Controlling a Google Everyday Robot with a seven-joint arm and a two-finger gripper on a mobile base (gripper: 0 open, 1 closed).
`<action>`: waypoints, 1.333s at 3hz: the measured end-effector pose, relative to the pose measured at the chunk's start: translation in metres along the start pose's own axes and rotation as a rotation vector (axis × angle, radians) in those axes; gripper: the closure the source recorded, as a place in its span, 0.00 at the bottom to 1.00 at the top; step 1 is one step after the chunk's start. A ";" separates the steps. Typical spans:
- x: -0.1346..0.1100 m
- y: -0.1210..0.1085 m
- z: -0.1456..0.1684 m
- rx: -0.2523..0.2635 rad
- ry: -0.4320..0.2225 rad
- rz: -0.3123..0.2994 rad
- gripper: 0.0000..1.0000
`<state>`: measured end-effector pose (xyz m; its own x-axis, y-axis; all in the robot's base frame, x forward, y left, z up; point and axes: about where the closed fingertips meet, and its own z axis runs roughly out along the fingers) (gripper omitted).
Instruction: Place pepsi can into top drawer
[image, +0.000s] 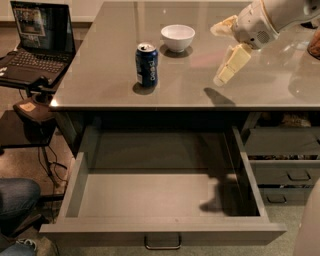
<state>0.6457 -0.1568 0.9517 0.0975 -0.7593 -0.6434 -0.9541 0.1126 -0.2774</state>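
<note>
At the upper left of the frame we see an open laptop (37, 35) on a low dark stand beside the bench (100, 75), and at the lower left edge a knee in blue jeans (17, 197). Moving right, the pepsi can (146, 64) stands upright on the grey bench top, left of centre and near the front edge, its silver top and pull tab facing up. Just behind it and a little to the right sits the white bowl (177, 37), apart from the can. Below the bench, filling the lower middle of the frame, the top drawer (160, 232) is pulled out wide, its flat front panel toward us with a small dark handle (162, 243) at its centre; a shadow lies on the right part of its floor. At the upper right the tool (217, 54) hangs above the bench top, well apart from the can and touching nothing, its two pale fingers (232, 62) spread apart, one pointing left and the other slanting down. At the far right, under the bench, we see the narrower grey drawers (287, 172) with dark handles.
</note>
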 end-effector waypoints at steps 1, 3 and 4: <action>0.004 -0.009 0.026 -0.038 -0.049 -0.001 0.00; -0.013 -0.041 0.080 -0.086 -0.097 -0.036 0.00; -0.020 -0.051 0.091 -0.040 -0.213 0.005 0.00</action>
<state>0.7185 -0.0891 0.9137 0.1465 -0.6054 -0.7823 -0.9648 0.0870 -0.2480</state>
